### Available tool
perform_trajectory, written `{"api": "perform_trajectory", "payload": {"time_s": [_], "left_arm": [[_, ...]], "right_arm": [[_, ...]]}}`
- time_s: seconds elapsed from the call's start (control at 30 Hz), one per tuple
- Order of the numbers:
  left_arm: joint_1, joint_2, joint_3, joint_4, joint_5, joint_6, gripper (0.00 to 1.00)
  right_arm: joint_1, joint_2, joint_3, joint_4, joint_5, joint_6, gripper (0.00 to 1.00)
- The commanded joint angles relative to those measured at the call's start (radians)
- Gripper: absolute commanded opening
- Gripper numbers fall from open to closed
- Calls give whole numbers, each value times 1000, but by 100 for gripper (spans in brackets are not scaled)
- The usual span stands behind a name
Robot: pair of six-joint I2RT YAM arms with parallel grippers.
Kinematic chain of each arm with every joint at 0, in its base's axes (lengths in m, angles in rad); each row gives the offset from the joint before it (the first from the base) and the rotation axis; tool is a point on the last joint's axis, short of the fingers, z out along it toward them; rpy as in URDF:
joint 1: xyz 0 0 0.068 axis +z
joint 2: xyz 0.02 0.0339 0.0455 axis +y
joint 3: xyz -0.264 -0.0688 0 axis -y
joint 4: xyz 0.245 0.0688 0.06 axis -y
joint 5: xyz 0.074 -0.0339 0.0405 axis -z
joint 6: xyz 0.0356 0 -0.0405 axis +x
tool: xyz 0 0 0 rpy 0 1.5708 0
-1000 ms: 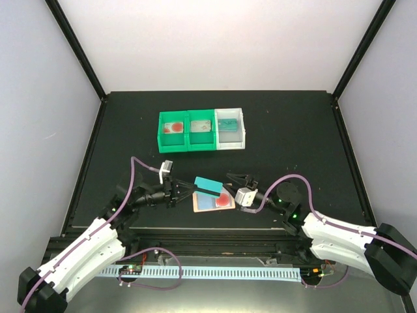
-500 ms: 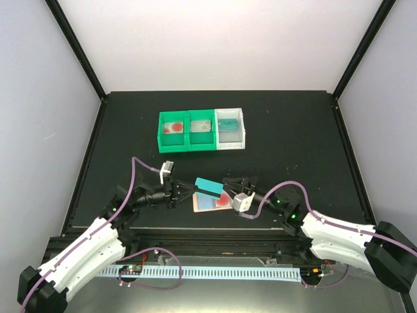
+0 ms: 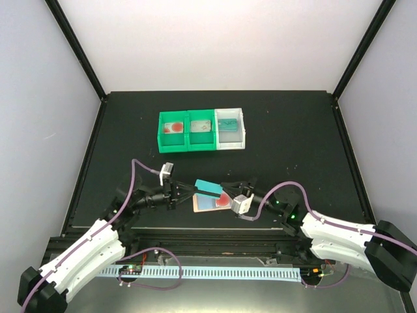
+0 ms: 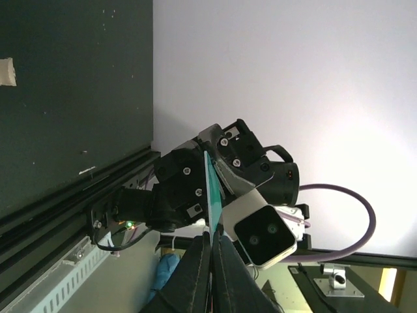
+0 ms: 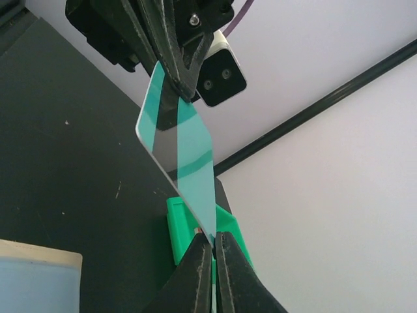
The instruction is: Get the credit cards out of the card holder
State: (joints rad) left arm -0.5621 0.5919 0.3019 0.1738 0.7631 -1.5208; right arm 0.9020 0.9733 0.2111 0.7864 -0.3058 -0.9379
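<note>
A teal credit card hangs well above the table between both grippers. My left gripper is shut on its left end, and in the left wrist view the card stands edge-on between the shut fingers. My right gripper is shut on the opposite end; the right wrist view has its tips pinching the card's lower corner. Under the card lies the open tan card holder with a white-and-red card on it.
Two green bins and a white bin stand in a row behind, each with a card inside. In the right wrist view a green bin sits behind the held card and the holder's blue-grey panel is at lower left.
The right gripper has moved in toward the teal card and shut on its right end. The left gripper has kept its hold and barely moved.
</note>
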Motion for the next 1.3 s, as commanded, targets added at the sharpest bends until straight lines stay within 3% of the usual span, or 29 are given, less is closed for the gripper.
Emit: {"api": "perform_trajectory", "payload": {"time_s": [0.0, 0.07, 0.13, 0.17, 0.3, 0.4, 0.57, 0.73, 0.9, 1.03, 1.1, 1.27], "left_arm": [[6, -42, -22, 35, -46, -18, 11], [5, -71, -24, -3, -98, 17, 30], [6, -112, -10, -99, -181, 72, 57], [7, -133, -5, -140, -213, 97, 64], [13, -208, 44, -249, -303, 230, 82], [13, -233, 118, -372, -392, 375, 89], [12, -240, 217, -505, -489, 590, 88], [12, -254, 216, -419, -397, 745, 82], [12, -254, 214, -373, -267, 831, 81], [11, -256, 201, -292, -166, 815, 79], [12, -255, 195, -257, -140, 789, 73], [12, -244, 150, -92, -47, 685, 45]], "right_arm": [[10, -34, 40, 24, -72, 140, 1], [11, -55, 60, -7, -64, 229, 1], [11, -77, 107, -77, -10, 345, 1], [11, -89, 139, -139, 26, 400, 1], [11, -114, 256, -345, 123, 547, 1], [9, -107, 324, -422, 167, 685, 1], [-6, -15, 530, -716, 153, 838, 1], [-7, 32, 647, -884, -107, 963, 1], [-8, -16, 610, -870, -344, 1134, 1], [-7, -67, 573, -830, -416, 1222, 1], [-7, -76, 557, -817, -471, 1223, 1], [-8, -65, 540, -795, -499, 1260, 1]]}}
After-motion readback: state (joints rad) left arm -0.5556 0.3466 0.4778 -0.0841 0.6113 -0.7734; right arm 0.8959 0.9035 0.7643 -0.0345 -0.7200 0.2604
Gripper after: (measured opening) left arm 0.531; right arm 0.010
